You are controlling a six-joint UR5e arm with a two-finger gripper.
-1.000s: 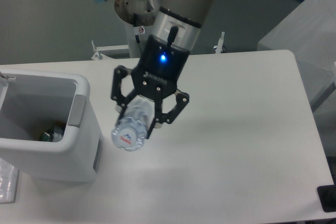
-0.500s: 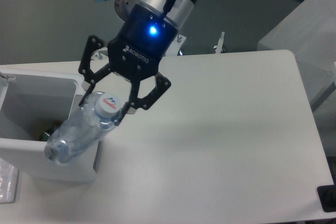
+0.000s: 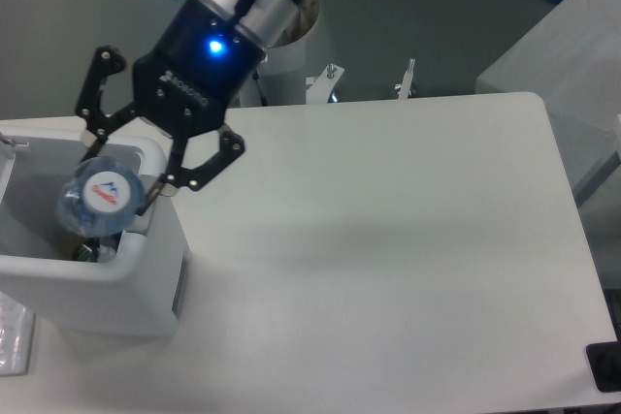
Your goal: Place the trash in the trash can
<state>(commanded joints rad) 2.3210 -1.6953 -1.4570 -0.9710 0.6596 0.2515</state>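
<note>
The trash can (image 3: 116, 290), a large white boxy bin, stands at the table's left edge. Over its open top hangs my gripper (image 3: 124, 172), shut on the clear crushed plastic bottle (image 3: 100, 203). The bottle points its white cap with the blue-red logo at the camera, and its body reaches down into the bin. Beneath the bottle, a bit of the crumpled wrapper with green marking (image 3: 86, 253) shows on the bin's floor, mostly hidden.
A clear plastic item (image 3: 12, 336) lies left of the bin at the frame's edge. A black object (image 3: 604, 366) sits at the table's near right corner. Metal clamps (image 3: 408, 79) stand at the back edge, and a white box (image 3: 568, 60) stands beyond the right side.
My gripper has carried the bottle left and up, from above the table beside the bin to over the bin's opening. The bottle has swung so its cap faces the camera.
</note>
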